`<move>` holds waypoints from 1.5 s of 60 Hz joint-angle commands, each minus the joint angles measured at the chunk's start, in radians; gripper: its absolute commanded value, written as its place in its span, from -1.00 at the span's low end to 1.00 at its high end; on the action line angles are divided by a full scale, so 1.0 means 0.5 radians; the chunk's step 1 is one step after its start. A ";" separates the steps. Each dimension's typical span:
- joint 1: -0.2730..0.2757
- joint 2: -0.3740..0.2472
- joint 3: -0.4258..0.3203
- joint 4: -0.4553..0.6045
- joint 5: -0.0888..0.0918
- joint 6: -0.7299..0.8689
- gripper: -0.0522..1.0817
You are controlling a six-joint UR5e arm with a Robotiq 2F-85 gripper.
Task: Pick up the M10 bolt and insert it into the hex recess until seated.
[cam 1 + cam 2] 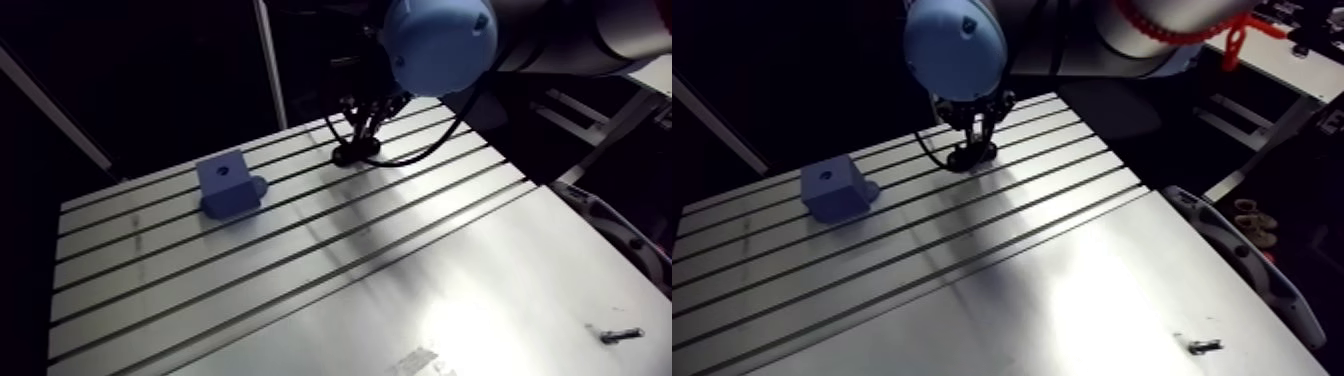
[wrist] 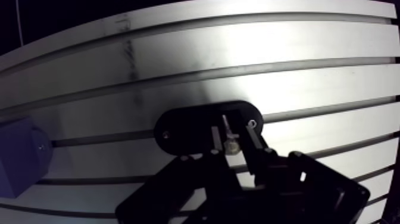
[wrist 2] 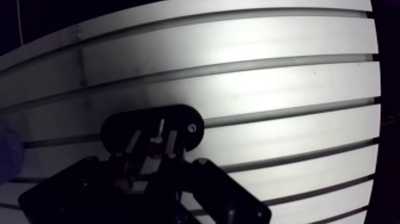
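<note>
Hanging over the far end of the slotted surface point(image 1: 400, 300), the hand point(image 2: 232, 126) sits low above a black oval plate point(image 2: 184, 125) that lies flat over one slot.

Wrist view: a slim silver bolt point(image 2: 230, 144) shows at the tip of the hand, tilted a little, with the plate directly behind it. The plate has a small screw point(image 2: 251, 124) near one end. Black hand against black plate, so contact cannot be read. Cannot tell whether the hand grips the bolt or only straddles it, nor whether the bolt touches the plate.

Arm view: a blue block point(image 1: 228, 185) stands on the surface, well apart from the plate and off to its side, along the same group of slots. It has a round hole point(image 1: 226, 169) in its top face and a short tab at its base on the side toward the plate. The wrist view catches only one corner of the block, beside the hand.

A small dark part point(image 1: 620, 335) lies alone near the surface's near corner, on the smooth unslotted strip, far from the hand. Too small to identify.
</note>
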 commanded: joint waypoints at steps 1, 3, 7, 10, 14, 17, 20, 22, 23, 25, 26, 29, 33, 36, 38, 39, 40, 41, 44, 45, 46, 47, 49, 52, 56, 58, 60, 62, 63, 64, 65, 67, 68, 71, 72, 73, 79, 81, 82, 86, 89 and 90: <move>0.000 -0.002 0.000 0.000 0.000 -0.001 0.30; 0.000 0.000 0.000 0.000 0.000 -0.001 0.31; 0.000 -0.002 0.000 0.000 0.000 -0.001 0.32; -0.002 -0.002 -0.002 0.000 0.000 -0.001 0.32; 0.000 -0.002 0.000 0.000 0.000 -0.001 0.34; 0.000 -0.002 0.000 0.000 0.000 -0.001 0.35; -0.002 -0.002 0.000 0.000 0.000 -0.001 0.35; 0.000 -0.002 0.000 0.000 0.000 -0.001 0.36; 0.000 -0.002 0.000 0.000 0.000 -0.001 0.36; 0.000 -0.002 0.000 0.000 0.003 -0.001 0.36; 0.000 -0.002 0.000 0.000 0.003 -0.001 0.36; 0.000 -0.005 -0.003 0.003 0.003 -0.001 0.36; 0.000 -0.008 -0.003 0.011 0.006 -0.001 0.36; 0.000 -0.011 -0.006 0.015 0.006 -0.001 0.36; 0.000 -0.012 -0.008 0.015 0.006 -0.001 0.36; 0.000 -0.012 -0.008 0.015 0.006 -0.001 0.36; 0.000 -0.012 -0.011 0.015 0.006 -0.001 0.36; 0.000 -0.012 -0.011 0.015 0.006 -0.001 0.36; 0.003 -0.012 -0.015 0.015 0.009 0.000 0.36; 0.003 -0.012 -0.015 0.015 0.009 0.000 0.36; 0.003 -0.012 -0.015 0.015 0.009 0.002 0.36; 0.003 -0.014 -0.018 0.015 0.012 0.002 0.36; 0.003 -0.017 -0.018 0.018 0.012 0.002 0.36; 0.003 -0.023 -0.021 0.026 0.012 0.002 0.36; 0.003 -0.029 -0.032 0.042 0.015 0.002 0.36; 0.006 -0.038 -0.036 0.048 0.015 0.002 0.36; 0.011 -0.049 -0.039 0.052 0.015 0.002 0.36; 0.015 -0.056 -0.047 0.055 0.015 0.002 0.36; 0.015 -0.063 -0.056 0.063 0.015 0.002 0.36; 0.015 -0.063 -0.056 0.063 0.015 0.002 0.36; 0.015 -0.071 -0.063 0.072 0.015 0.002 0.36; 0.015 -0.081 -0.069 0.081 0.015 0.002 0.36; 0.015 -0.081 -0.069 0.081 0.015 0.002 0.36; 0.015 -0.105 -0.087 0.105 0.015 -0.001 0.40; 0.018 -0.114 -0.091 0.115 0.018 -0.001 0.40; 0.018 -0.114 -0.091 0.115 0.018 -0.001 0.40; 0.024 -0.151 -0.103 0.128 0.019 -0.001 0.40; 0.035 -0.163 -0.109 0.137 0.019 -0.001 0.40; 0.044 -0.178 -0.115 0.148 0.019 -0.001 0.40; 0.066 -0.205 -0.136 0.189 0.019 -0.004 0.41; 0.075 -0.226 -0.143 0.208 0.019 -0.004 0.41; 0.079 -0.247 -0.154 0.232 0.019 -0.004 0.41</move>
